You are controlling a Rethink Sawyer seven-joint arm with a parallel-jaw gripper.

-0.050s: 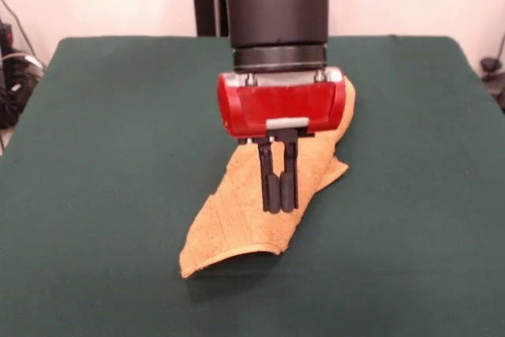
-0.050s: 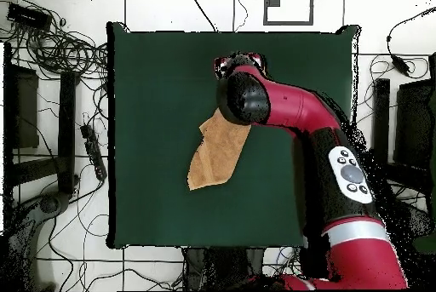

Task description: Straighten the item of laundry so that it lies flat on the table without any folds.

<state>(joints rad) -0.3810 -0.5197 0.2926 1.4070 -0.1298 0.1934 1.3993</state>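
The item of laundry (image 1: 237, 222) is an orange-tan towel lying in a long, folded strip on the green table (image 1: 95, 155), running from behind the gripper toward the near left. Its near edge arches up off the cloth and casts a shadow. My gripper (image 1: 281, 209) hangs at a tilt over the strip's middle. Its two black fingers (image 1: 270, 183) are pressed together above the fabric. From overhead, the towel (image 2: 213, 161) runs diagonally and its upper end is hidden under my arm (image 2: 289, 110), which also hides the fingers.
The table (image 2: 153, 93) spreads wide on every side of the towel. Cables and black equipment (image 2: 60, 50) lie on the floor beyond its left edge, and more gear (image 2: 409, 127) stands past its right edge.
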